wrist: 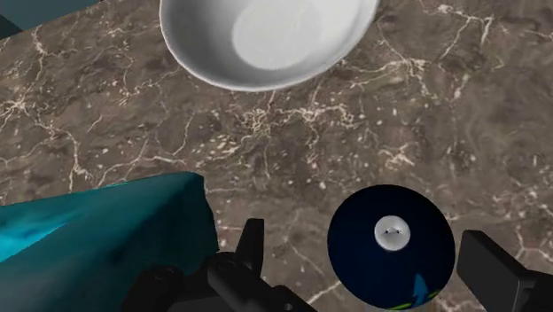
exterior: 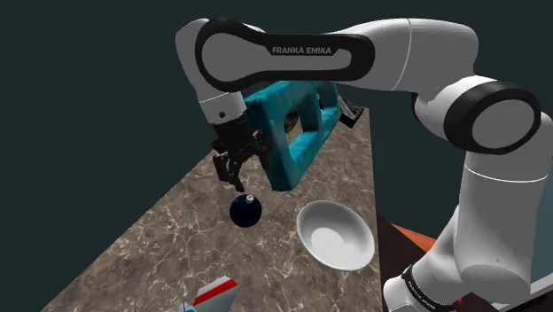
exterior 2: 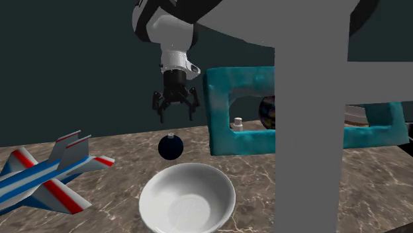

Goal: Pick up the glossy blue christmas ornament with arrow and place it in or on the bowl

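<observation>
The step in hand is, as I judge it, the reach down to the dark blue ornament [exterior: 245, 212]. It seems to rest on the marble counter [exterior: 159, 239] with its small silver cap [wrist: 393, 233] upward, just beside the white bowl [exterior: 334, 235] at the shoulder view's left, and near the teal frame-shaped block [exterior: 291, 133]. The gripper [exterior 2: 176, 114] hangs above it, its two fingers wide apart and holding nothing; in the wrist view the ball lies between them, closer to one finger [wrist: 496, 266], and neither touches it. To do this well, I would first shift the hand sideways until the cap is in the middle between the fingers, then go straight down so that the pads meet the ball at its widest part, because a glossy round thing probably slips out if it is pinched too high. The teal block is close to the other finger, so the descent should keep away from it, and the closing should be slow. As writing, I can read only the lettering "FRANKA EMIKA" [exterior: 301, 50] on the white arm [exterior: 416, 62]; the ornament shows a small teal arrow mark [wrist: 417, 289] at its edge, with no letters
</observation>
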Tool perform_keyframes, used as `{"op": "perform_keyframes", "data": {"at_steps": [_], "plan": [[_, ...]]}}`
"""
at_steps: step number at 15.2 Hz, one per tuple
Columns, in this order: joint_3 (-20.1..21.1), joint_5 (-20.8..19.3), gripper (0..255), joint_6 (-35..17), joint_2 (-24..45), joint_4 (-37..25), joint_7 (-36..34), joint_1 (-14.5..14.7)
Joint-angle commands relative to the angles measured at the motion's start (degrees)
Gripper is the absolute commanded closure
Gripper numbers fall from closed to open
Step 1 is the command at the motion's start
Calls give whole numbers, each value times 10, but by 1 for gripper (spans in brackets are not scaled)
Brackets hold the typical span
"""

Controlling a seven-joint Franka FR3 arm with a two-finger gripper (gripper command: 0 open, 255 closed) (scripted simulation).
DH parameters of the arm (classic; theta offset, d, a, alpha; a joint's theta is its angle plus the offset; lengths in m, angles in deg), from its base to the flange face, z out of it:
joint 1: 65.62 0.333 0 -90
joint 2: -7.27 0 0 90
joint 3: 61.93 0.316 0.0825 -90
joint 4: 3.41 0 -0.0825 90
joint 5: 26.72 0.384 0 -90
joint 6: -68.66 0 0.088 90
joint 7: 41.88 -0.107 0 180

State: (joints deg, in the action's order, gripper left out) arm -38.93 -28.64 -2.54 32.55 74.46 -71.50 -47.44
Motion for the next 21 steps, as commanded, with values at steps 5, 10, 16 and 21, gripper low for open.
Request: {"op": "perform_keyframes", "data": {"at_steps": [5,10,16,21], "plan": [[4,-4,0,25,88,-72,-29,38],[6,4,0,-31,53,20,-24,24],[6,4,0,-31,53,20,-24,24],[6,4,255,-31,53,20,-24,24]]}}
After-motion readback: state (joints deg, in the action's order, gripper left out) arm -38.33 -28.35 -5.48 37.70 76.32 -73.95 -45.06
